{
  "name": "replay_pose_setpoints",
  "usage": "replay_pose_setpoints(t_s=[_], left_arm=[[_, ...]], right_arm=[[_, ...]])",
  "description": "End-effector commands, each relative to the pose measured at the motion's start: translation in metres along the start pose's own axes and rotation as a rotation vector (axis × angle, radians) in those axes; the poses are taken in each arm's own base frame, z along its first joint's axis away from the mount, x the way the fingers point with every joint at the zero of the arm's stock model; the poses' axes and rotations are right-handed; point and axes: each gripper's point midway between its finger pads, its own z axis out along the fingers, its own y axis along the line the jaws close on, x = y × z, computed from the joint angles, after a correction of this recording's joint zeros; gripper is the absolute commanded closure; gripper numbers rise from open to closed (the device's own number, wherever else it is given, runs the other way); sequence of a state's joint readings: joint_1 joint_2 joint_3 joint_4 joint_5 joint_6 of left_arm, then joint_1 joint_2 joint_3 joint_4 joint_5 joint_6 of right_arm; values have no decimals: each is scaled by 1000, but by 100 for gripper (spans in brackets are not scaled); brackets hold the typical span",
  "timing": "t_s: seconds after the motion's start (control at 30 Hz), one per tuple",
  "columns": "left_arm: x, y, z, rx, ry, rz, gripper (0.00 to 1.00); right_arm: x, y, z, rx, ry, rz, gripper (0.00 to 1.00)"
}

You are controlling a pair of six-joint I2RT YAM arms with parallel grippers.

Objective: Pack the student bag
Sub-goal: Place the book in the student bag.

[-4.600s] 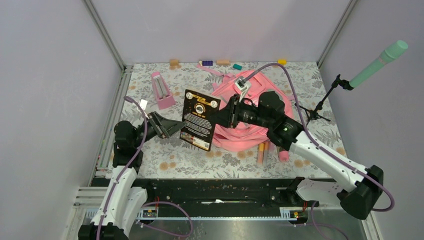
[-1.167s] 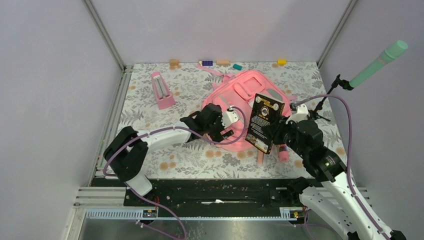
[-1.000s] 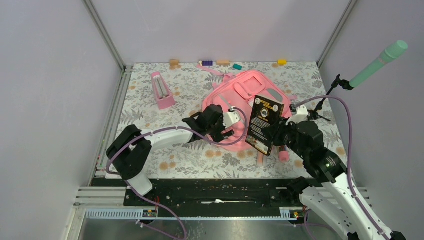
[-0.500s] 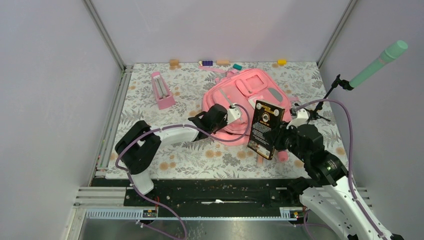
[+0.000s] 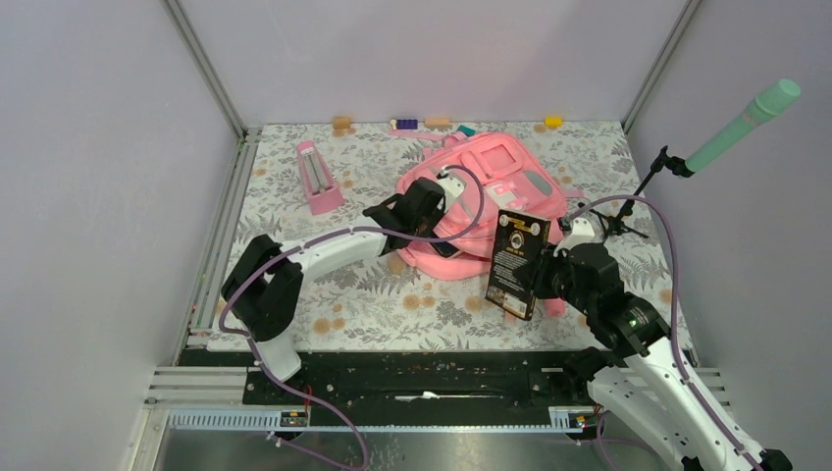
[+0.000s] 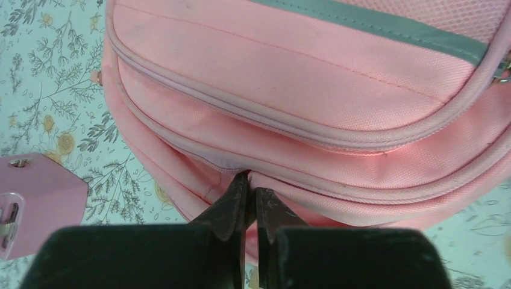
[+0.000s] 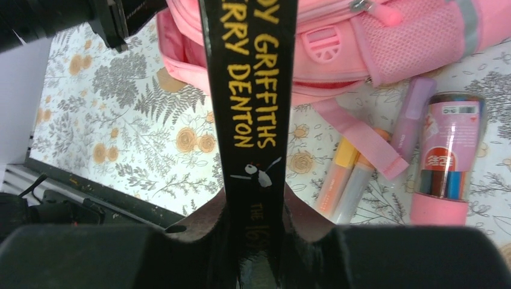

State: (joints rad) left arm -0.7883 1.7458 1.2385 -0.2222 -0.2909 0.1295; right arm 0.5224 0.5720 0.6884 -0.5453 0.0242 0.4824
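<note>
So the student bag (image 5: 495, 182) lies flat on the floral table (image 5: 363, 294). The left gripper (image 6: 248, 180) is pinched tight on the bag's zip seam at its near-left side, and the right gripper (image 7: 253, 214) clamps a black book (image 5: 517, 263) upright, just off the bag's near edge.

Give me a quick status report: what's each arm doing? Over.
Left fingers pinched shut on bag zip seam. Right fingers clamp black book upright, beside bag. Bag open at near-left side; pens loose beside it.
</note>
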Motion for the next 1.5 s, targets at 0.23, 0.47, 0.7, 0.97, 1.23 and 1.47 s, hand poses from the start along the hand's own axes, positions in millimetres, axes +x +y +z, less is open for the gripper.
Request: replay_pose_setpoints(t_s=[0.23,0.47,0.7,0.97,1.23,1.47], left_arm=[[-101,20,-76,73,-226,-271,100],[-109,14,-89,134,-244,-315,100],[-115,8,-101,185,-270,-331,100],[-115,5,-116,223,-300,-351,100],[-120,10,-128,217,-326,-350,100],[-121,12,-131,214,-330,-350,100]], right_arm=[[6,79,5,-410,95,156,100],[21,126,8,-565,150,160,100],[29,169,29,-642,165,209,100],[43,157,85,-502,110,269,100],[55,129,131,-353,41,417,100],[39,91,152,-205,-125,564,100]])
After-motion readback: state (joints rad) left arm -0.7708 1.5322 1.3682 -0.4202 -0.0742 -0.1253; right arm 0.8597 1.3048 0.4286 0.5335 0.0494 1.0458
